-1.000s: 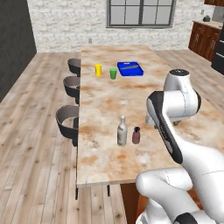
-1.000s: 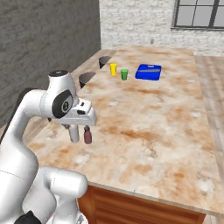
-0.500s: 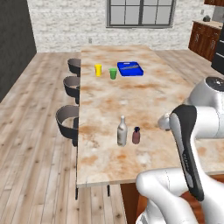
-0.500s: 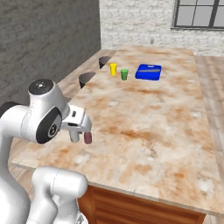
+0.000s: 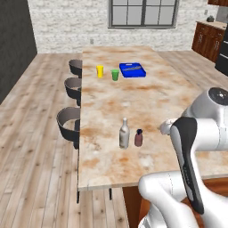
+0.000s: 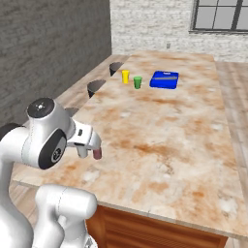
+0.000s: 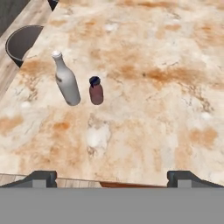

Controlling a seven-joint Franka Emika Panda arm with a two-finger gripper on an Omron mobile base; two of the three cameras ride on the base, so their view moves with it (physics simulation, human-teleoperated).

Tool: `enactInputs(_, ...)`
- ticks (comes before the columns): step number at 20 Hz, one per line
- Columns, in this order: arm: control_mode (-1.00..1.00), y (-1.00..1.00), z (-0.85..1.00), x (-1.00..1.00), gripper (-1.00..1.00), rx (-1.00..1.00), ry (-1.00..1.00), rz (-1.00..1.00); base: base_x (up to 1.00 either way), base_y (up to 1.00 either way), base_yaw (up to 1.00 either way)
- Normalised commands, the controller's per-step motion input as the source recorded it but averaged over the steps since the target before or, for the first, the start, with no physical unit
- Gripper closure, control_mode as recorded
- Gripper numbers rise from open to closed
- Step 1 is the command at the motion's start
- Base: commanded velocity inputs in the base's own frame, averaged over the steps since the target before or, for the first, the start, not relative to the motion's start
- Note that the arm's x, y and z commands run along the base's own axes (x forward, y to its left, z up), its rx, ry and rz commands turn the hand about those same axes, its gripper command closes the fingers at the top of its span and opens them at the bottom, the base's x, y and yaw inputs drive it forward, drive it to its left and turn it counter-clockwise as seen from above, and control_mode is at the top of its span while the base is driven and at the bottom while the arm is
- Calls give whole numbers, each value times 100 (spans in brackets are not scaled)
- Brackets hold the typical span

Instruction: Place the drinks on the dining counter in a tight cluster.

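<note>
Two drinks stand upright and close together on the dining counter (image 5: 133,98) near its stool-side front corner. One is a taller grey-beige glass bottle (image 5: 124,134) (image 7: 67,83). The other is a short dark-brown bottle (image 5: 139,138) (image 7: 96,91) just to its right, with a small gap between them. In the right base view the brown bottle (image 6: 97,154) peeks out beside my white hand. My gripper (image 7: 113,176) hangs above the counter's front edge, back from both bottles. It is open, fingers spread wide, with nothing between them.
At the far end of the counter stand a yellow cup (image 5: 99,71), a green cup (image 5: 115,75) and a blue tray (image 5: 132,70). Dark round stools (image 5: 69,124) line the left side. My bent arm (image 5: 191,147) hangs over the front right of the counter.
My arm has shifted slightly back toward the base. Both bottles stay where they were. The gripper has stayed open.
</note>
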Motion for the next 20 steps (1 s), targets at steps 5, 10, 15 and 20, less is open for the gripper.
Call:
enactInputs(5, -100, -9, -1, -34, -100, 2, 0, -3, 0, 0, 0)
enactInputs(10, 100, 0, 0, 0, -100, 0, 0, 0, -100, -61, -25)
enactInputs(15, 100, 0, 0, 0, -100, 0, 0, 0, -70, -41, -38)
enactInputs(20, 100, 0, 0, 0, -100, 0, 0, 0, 0, -11, -88)
